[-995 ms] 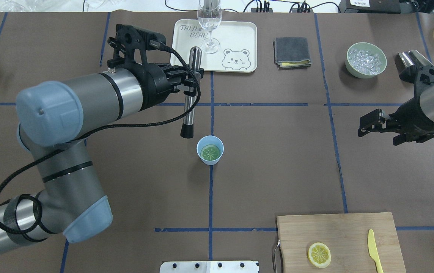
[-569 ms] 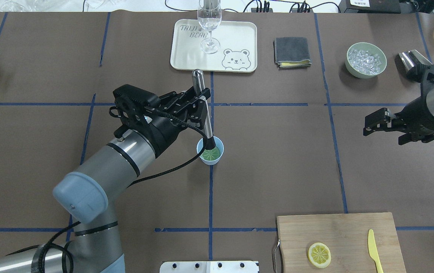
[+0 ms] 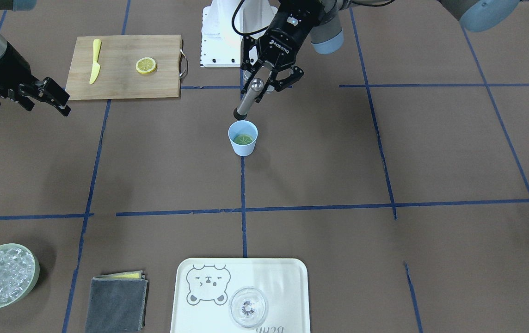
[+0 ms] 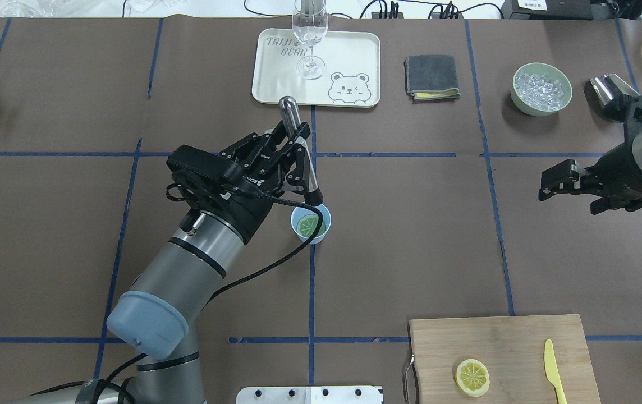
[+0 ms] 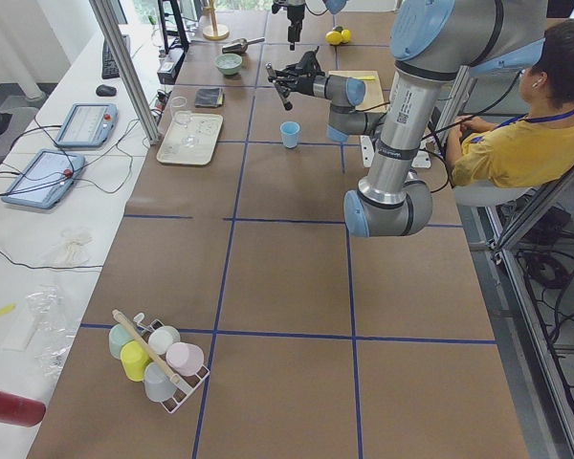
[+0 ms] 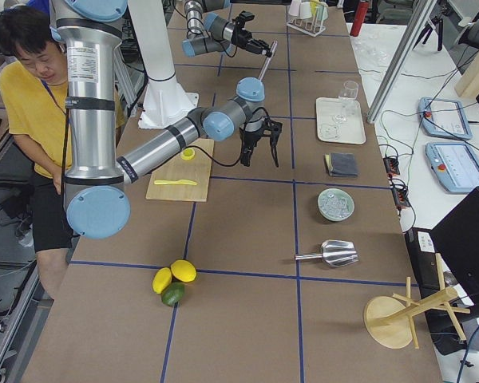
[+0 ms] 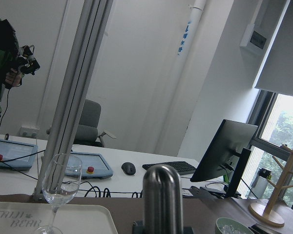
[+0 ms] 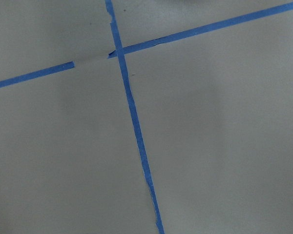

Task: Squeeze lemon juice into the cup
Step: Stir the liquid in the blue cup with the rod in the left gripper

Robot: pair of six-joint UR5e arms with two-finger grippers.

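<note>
Left gripper (image 4: pixel 300 151), marked ROBOTIQ, has its jaws clamped on a steel muddler (image 4: pixel 289 115), tip just above the cup (image 4: pixel 321 235) holding the lemon (image 4: pixel 310 225). Right gripper (image 4: pixel 551 182) jaws are apart. Beyond the cup, a tray (image 4: pixel 354 50) reads TAIJI BEAR.

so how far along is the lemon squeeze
Done: a lemon slice lies flat inside the cup. In hand: the left gripper grips a metal muddler, tilted, with its dark tip by the cup's rim and not on the slice. Left: pressing down on the slice. The right gripper hangs open and empty off to the side. A second slice sits on the cutting board.
</note>
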